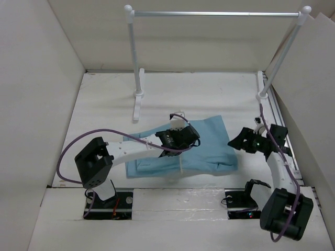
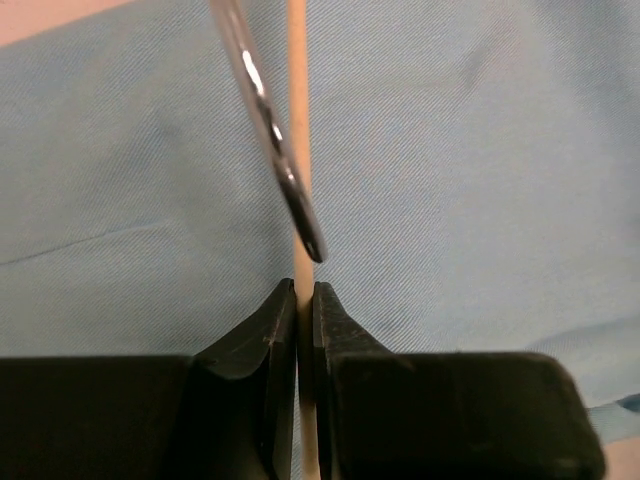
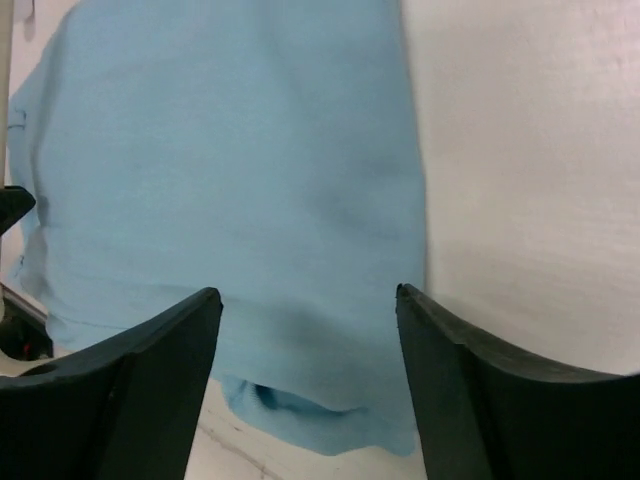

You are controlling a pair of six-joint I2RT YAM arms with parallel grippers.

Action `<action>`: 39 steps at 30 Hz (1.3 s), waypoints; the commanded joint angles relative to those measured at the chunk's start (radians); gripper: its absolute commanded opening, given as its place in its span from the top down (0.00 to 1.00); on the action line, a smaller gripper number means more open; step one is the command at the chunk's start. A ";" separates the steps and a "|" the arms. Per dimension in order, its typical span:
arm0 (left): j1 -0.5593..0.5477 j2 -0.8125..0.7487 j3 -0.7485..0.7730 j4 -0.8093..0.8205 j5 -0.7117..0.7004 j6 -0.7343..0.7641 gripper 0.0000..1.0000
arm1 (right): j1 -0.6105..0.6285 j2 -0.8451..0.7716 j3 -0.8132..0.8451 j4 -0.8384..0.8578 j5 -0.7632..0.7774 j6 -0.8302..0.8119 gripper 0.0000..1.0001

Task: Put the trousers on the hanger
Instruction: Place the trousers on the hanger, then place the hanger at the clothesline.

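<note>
The light blue trousers (image 1: 204, 146) lie folded flat on the white table. My left gripper (image 1: 180, 140) hovers over their middle, shut on a thin cream-beige bar of the hanger (image 1: 180, 164). In the left wrist view the bar (image 2: 298, 150) runs up from between the closed jaws of the left gripper (image 2: 305, 290), with the hanger's metal hook (image 2: 270, 130) crossing above the cloth (image 2: 470, 160). My right gripper (image 1: 234, 141) is open and empty at the trousers' right edge. In the right wrist view the right gripper (image 3: 308, 295) is spread over the cloth's edge (image 3: 230, 170).
A silver rail (image 1: 214, 14) on two white posts stands at the back of the table. White walls enclose the left, back and right sides. The arm bases sit at the near edge.
</note>
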 commanded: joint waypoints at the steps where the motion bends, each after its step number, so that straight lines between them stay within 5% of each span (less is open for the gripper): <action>1: 0.008 -0.081 0.075 -0.072 -0.040 -0.007 1.00 | 0.162 -0.077 0.170 0.099 0.108 0.120 0.22; 7: 0.017 -0.113 0.256 -0.173 -0.082 0.045 1.00 | 0.443 -0.094 0.419 0.055 0.176 0.178 0.21; 9: 0.017 -0.104 0.449 -0.279 -0.118 0.070 1.00 | 0.631 -0.111 0.511 0.035 0.220 0.227 0.21; 17: 0.017 -0.058 0.827 -0.415 -0.189 0.162 1.00 | 1.000 -0.123 0.634 0.156 0.440 0.463 0.19; 27: 0.026 -0.048 0.846 -0.357 -0.178 0.208 1.00 | 1.097 -0.053 0.550 0.507 0.379 0.680 0.16; 32: 0.026 -0.045 0.823 -0.337 -0.168 0.226 1.00 | 1.149 -0.013 0.511 0.530 0.406 0.707 0.16; 39: 0.026 -0.088 0.740 -0.278 -0.119 0.203 1.00 | 1.172 0.012 0.425 0.688 0.462 0.778 0.31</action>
